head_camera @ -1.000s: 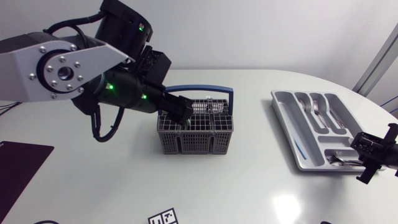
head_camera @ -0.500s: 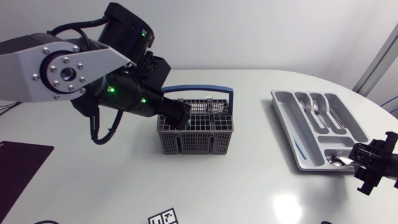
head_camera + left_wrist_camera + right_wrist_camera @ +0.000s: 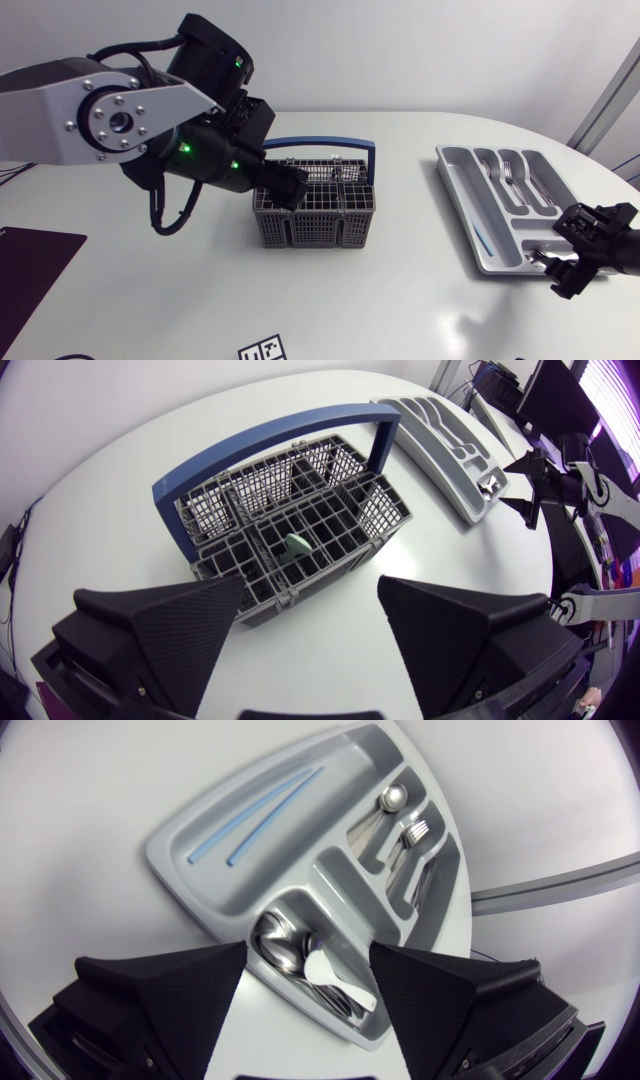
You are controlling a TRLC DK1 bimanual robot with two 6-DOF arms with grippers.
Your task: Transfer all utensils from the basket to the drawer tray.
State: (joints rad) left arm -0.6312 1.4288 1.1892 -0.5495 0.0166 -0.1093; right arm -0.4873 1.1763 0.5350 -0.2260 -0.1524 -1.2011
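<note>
**Left pincer (image 3: pixel 312 600), released, hovers at the 10 o'clock corner of the grey mesh basket with a blue handle (image 3: pixel 315 225).**
A green-tipped utensil (image 3: pixel 296 546) stands in a middle cell. Descend straight, fingers straddling it clear of the cell walls, then clench. The grey plastic drawer tray (image 3: pixel 465 200) lies at the basket's 3 o'clock, with the right pincer (image 3: pixel 308 948) released over its spoons (image 3: pixel 283 936).

2 arms, both grippers parted.
The left arm (image 3: pixel 110 120) folds at the elbow, wrist angled down, left gripper (image 3: pixel 312 598) fingers wide apart; the right gripper (image 3: pixel 308 960) is equally spread, wrist tilted downward.
</note>
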